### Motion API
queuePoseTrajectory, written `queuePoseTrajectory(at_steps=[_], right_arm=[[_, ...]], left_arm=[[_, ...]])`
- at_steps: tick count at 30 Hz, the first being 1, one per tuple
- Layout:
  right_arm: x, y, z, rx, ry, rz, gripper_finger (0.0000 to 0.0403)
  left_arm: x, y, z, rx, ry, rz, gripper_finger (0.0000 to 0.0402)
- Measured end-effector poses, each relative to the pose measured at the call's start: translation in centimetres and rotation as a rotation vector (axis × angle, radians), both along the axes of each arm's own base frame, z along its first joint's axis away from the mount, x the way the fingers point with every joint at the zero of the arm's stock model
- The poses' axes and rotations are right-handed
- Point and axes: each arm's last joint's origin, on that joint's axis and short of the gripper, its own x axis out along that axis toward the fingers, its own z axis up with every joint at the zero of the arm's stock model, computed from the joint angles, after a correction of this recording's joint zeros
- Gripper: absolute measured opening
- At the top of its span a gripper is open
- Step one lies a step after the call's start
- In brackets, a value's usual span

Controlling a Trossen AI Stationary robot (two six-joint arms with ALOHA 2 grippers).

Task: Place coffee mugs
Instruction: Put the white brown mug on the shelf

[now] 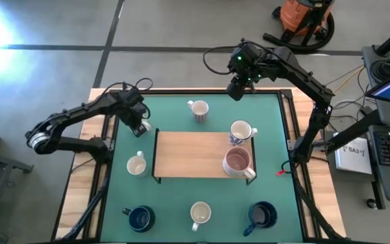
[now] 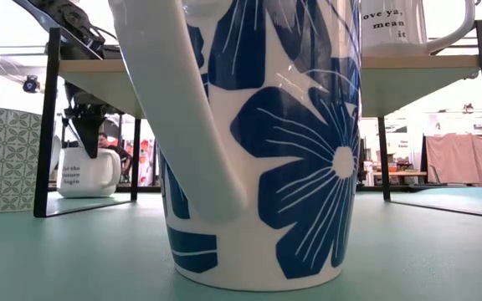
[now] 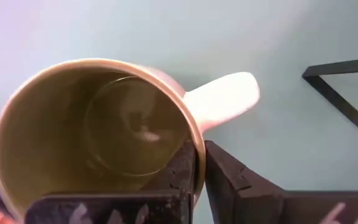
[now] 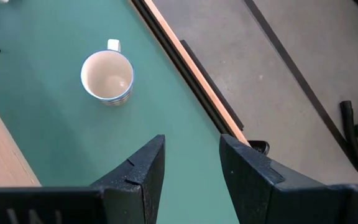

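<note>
My left gripper (image 1: 141,126) is at the left of the wooden shelf (image 1: 188,152), shut on a white mug with an olive-green inside (image 3: 98,130), which the arm hides in the high view. The low view shows this mug (image 2: 86,173) beneath the gripper (image 2: 84,142). My right gripper (image 4: 191,146) hovers open over the table's far edge (image 1: 235,89), near the striped mug (image 4: 107,76). A blue-patterned mug (image 1: 241,131) and a pinkish mug (image 1: 237,163) stand on the shelf. A cream mug (image 1: 136,165), two navy mugs (image 1: 139,217) (image 1: 261,215) and a white mug (image 1: 200,213) stand on the mat. My left gripper has the mug's rim (image 3: 194,134) beside the handle (image 3: 222,99), with one finger (image 3: 179,168) inside the mug and the other (image 3: 229,174) outside. The fingers come from above, pointing down. The mug is upright, its base down at the tabletop in the low view.
A blue-flowered mug (image 2: 258,142) stands right in front of the low camera and blocks most of that view. The shelf's black legs (image 2: 48,125) stand close to the held mug. Beyond the far edge lies bare floor (image 4: 291,74).
</note>
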Motion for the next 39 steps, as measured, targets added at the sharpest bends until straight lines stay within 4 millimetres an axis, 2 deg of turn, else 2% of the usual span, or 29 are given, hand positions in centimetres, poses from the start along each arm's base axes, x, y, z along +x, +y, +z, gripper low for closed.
queuePoseTrajectory(at_steps=[3,13,19,25,31,39], right_arm=[[0.0,0.0,0.0,0.001,0.0,-0.001,0.0141],[-0.1,0.0,-0.1,0.009,0.007,-0.007,0.0141],[-0.2,0.1,-0.2,0.021,0.029,-0.007,0.0141],[-0.4,0.2,-0.4,0.032,0.051,-0.007,0.0141],[-0.4,0.2,-0.4,0.027,0.057,0.004,0.0141],[-0.4,0.2,-0.4,0.021,0.064,0.018,0.0141]], left_arm=[[0.1,0.2,1.8,0.045,0.007,0.018,0.0004],[1.0,1.0,10.8,0.22,-0.144,0.054,0.0003],[2.0,0.0,13.9,0.255,-0.214,0.011,0.0002],[4.4,-2.6,14.8,0.245,-0.257,-0.153,0.0002],[6.8,-5.5,14.8,0.242,-0.316,-0.32,0.0002],[8.9,-8.5,14.1,0.222,-0.313,-0.488,0.0002]])
